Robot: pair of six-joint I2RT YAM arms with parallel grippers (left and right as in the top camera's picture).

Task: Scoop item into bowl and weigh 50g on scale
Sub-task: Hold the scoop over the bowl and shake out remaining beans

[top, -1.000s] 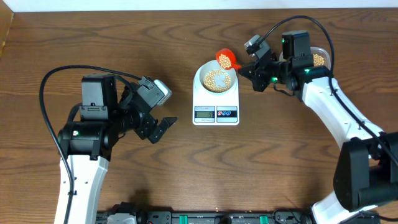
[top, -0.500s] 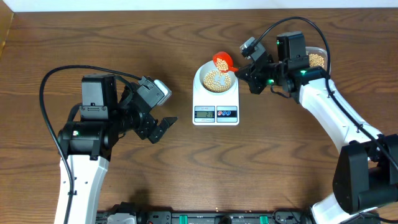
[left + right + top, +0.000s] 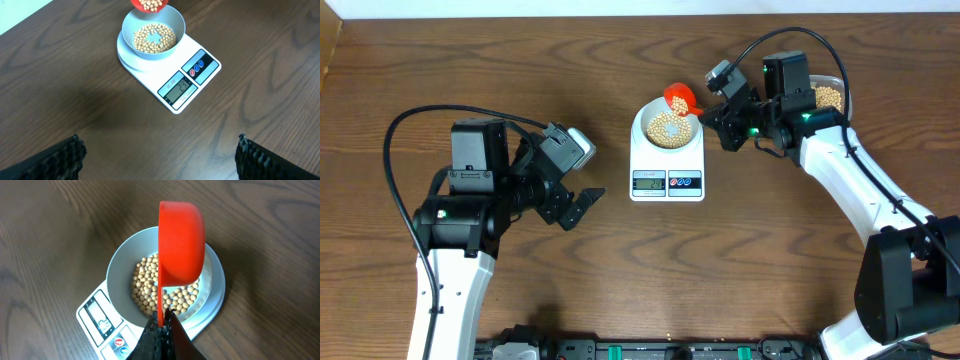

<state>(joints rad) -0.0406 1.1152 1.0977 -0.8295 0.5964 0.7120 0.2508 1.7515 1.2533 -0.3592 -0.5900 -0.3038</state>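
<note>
A pale blue-white bowl (image 3: 645, 122) holding tan beans (image 3: 666, 126) stands on the white scale (image 3: 667, 181). My right gripper (image 3: 712, 112) is shut on the handle of a red scoop (image 3: 679, 96), held tilted over the bowl's far right rim. In the right wrist view the scoop (image 3: 181, 240) hangs over the bowl (image 3: 120, 265) and beans (image 3: 145, 287), with the gripper (image 3: 162, 325) clamped on its handle. The left wrist view shows beans in the scoop (image 3: 148, 4) above the bowl (image 3: 172, 20) and the scale (image 3: 190, 82). My left gripper (image 3: 578, 208) is open and empty, left of the scale.
A clear tub of beans (image 3: 831, 96) sits at the far right behind my right arm. Dark wooden table (image 3: 620, 280) all round. The table's far edge runs along the top of the overhead view.
The right gripper kept the scoop over the bowl's rim; in the last second it barely moved. The left arm is still.
</note>
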